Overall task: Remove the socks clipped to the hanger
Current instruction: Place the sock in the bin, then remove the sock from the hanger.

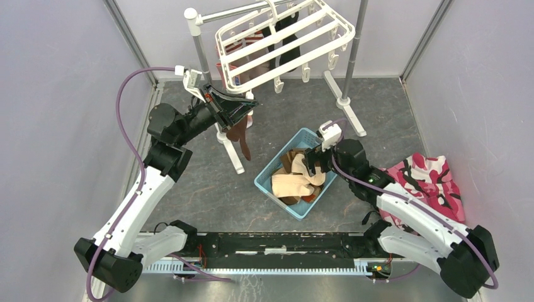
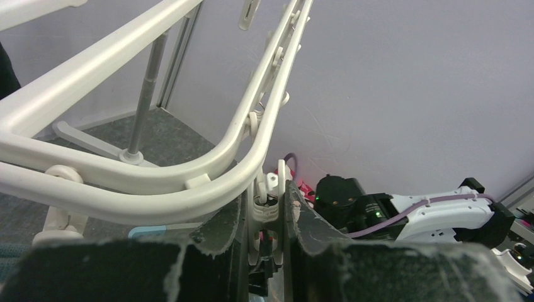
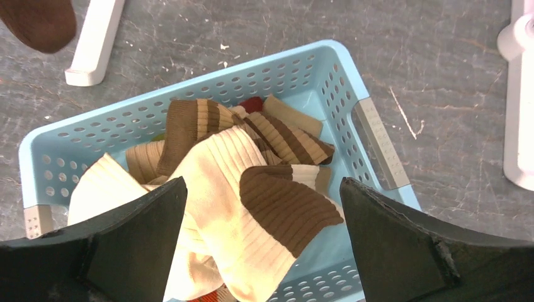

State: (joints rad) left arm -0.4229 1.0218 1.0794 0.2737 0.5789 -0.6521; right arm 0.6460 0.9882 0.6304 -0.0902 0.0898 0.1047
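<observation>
My left gripper (image 1: pixel 242 112) is up at the near-left corner of the hanger (image 1: pixel 289 61), fingers (image 2: pixel 220 233) nearly together and clamped on one small white clip (image 2: pixel 267 202) that dangles off the frame's curved corner bar. The clip sits squarely btwn the two pads. A dark brown sock (image 1: pixel 242 139) hangs straight down just under that gripper, toe toward the tabletop (image 1: pixel 208 189). I can't tell whether the clip has hold of it, since my own fingers hide the clip's lower end in the wrist view. My right gripper (image 1: pixel 313 165) hovers over the light blue basket (image 1: pixel 267 182), fingers spread wide apart and holding nothing. The socks (image 3: pixel 252 182) lie loose in the basket below it: cream ribbed ones w/ brown bands, tan-and-brown striped ones, and a bit of red showing. I can't say if a finger tip grazes the pile. The hanger is a white rectangular frame w/ parallel cross bars, tilted and hung from the grey stand (image 1: pixel 201 56) at the back of the cell. On its far side a black sock (image 1: pixel 288 39) and a red-white banded one (image 1: pixel 242 47) hang from it, both partly hidden behind the bars. The frame's top hook is cut off at the pic's upper edge. A pink-white-dark camo cloth (image 1: pixel 434 182) is heaped at the right, partly under my right arm.
</observation>
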